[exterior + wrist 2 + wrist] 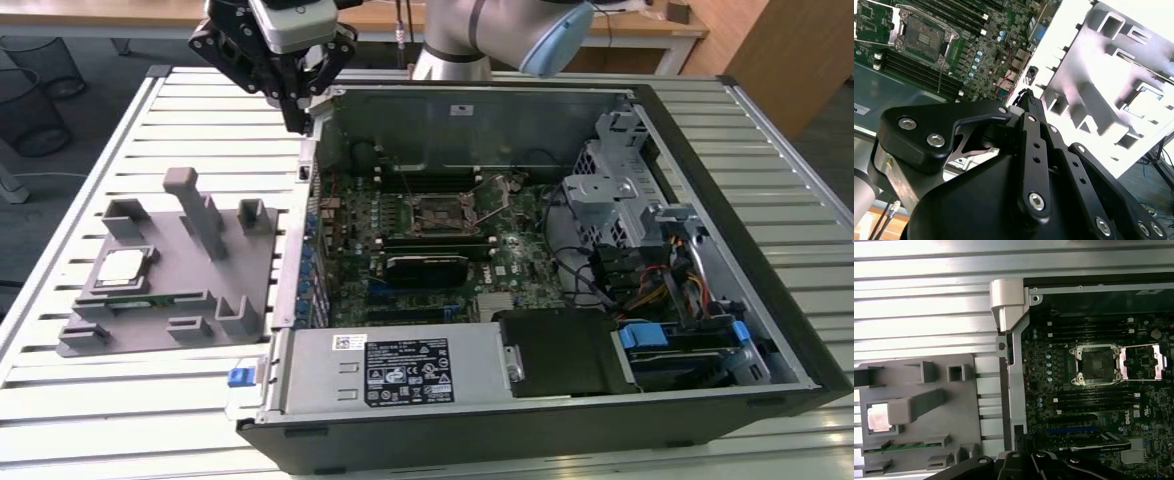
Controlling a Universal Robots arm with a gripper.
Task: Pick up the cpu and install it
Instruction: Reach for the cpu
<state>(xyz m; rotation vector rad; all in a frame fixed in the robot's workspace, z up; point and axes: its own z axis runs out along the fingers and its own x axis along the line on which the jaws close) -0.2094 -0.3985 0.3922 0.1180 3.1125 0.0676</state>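
Hand [296, 118] closed, with nothing gripped. It hangs over the far corner of the open computer case [467, 125], at the exterior view's left. Cpu [123, 266] lies flat, silver top up, in a recess of the grey holder [147, 340] on the slatted bench [134, 400]. The holder sits beside the case on the exterior view's left, and the cpu is well apart from the hand. Green memory stick [154, 298] lies in the same holder, just near of the cpu. Motherboard socket [441, 212] inside the case has its metal frame swung open.
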